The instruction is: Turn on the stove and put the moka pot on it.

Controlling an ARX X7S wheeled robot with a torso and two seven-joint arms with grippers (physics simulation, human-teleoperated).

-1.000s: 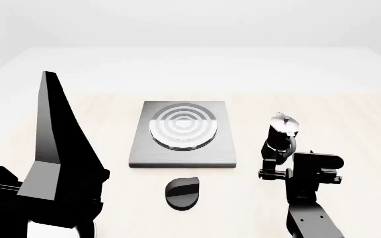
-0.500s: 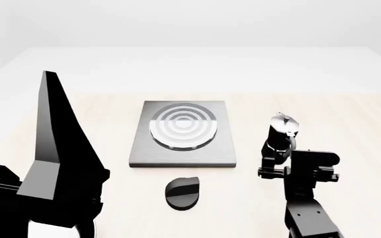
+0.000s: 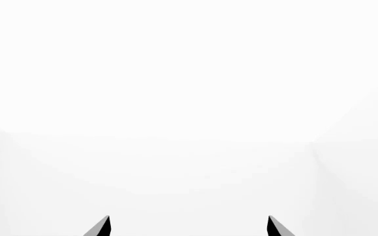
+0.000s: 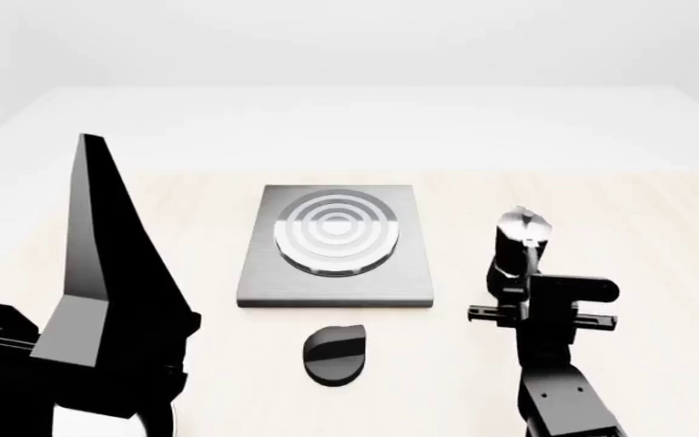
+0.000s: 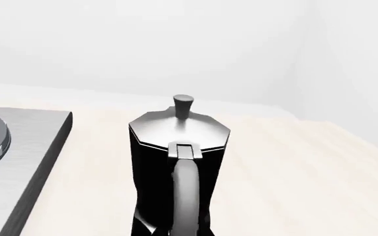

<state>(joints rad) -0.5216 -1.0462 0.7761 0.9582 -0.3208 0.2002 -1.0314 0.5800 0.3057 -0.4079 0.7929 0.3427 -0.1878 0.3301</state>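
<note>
The stove (image 4: 338, 273) is a dark-grey square slab with raised rings at the table's middle, and its edge also shows in the right wrist view (image 5: 25, 147). Its round black knob (image 4: 335, 353) lies apart, in front of it. The moka pot (image 4: 520, 238) stands upright on the table to the right of the slab. Its handle (image 5: 187, 191) points at the right wrist camera. My right gripper (image 4: 522, 284) is right in front of the pot, closed in on the handle. My left gripper (image 3: 187, 223) is open and empty, raised at the near left with a finger (image 4: 101, 237) pointing up.
The pale wooden table (image 4: 641, 218) runs back to a white wall. The raised left arm (image 4: 34, 364) blocks the near-left corner of the head view. The left wrist view holds only blank white and two black fingertips at the bottom edge.
My right gripper has levelled out and moved in on the pot's handle, with its visible finger drawn inward. The pot has shifted very slightly. The left arm has not moved.
</note>
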